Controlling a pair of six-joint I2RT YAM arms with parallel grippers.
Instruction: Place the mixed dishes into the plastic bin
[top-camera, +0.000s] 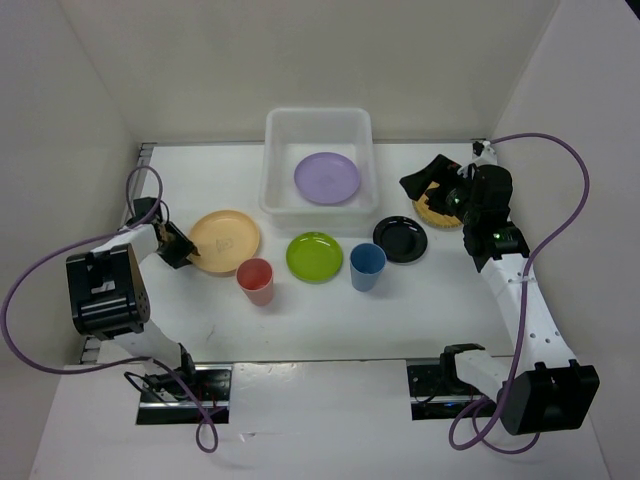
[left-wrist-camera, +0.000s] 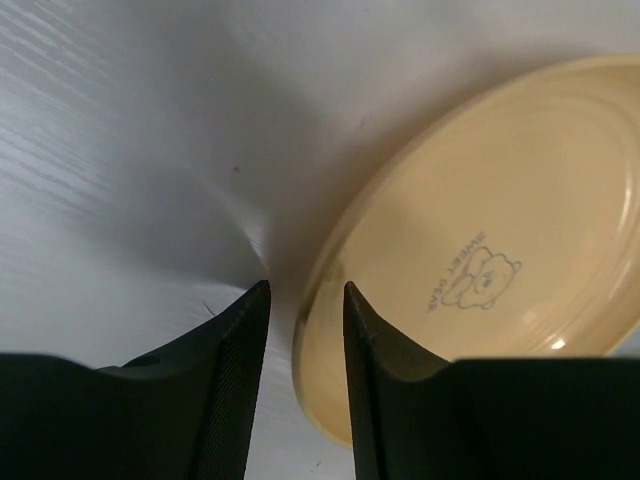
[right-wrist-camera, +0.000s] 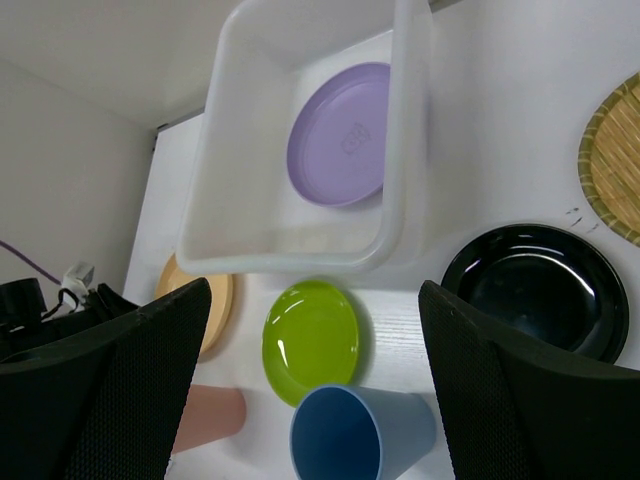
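Lav. plate (right-wrist-camera: 338, 135) in bin (right-wrist-camera: 300, 255); claw (right-wrist-camera: 315, 290) spread wide — blue cup (right-wrist-camera: 360, 430) below.

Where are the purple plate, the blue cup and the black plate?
purple plate (top-camera: 327, 177): top view, on its flat middle.
blue cup (top-camera: 367, 260): top view, inside its open top.
black plate (top-camera: 400, 239): top view, on its shiny middle.

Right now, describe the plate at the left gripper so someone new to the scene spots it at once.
From the translucent plastic bin at the back of the table, come forward and left. The peach-orange plate lies there, the leftmost dish, next to the red cup. It alone is pale orange, with a small bear print inside.
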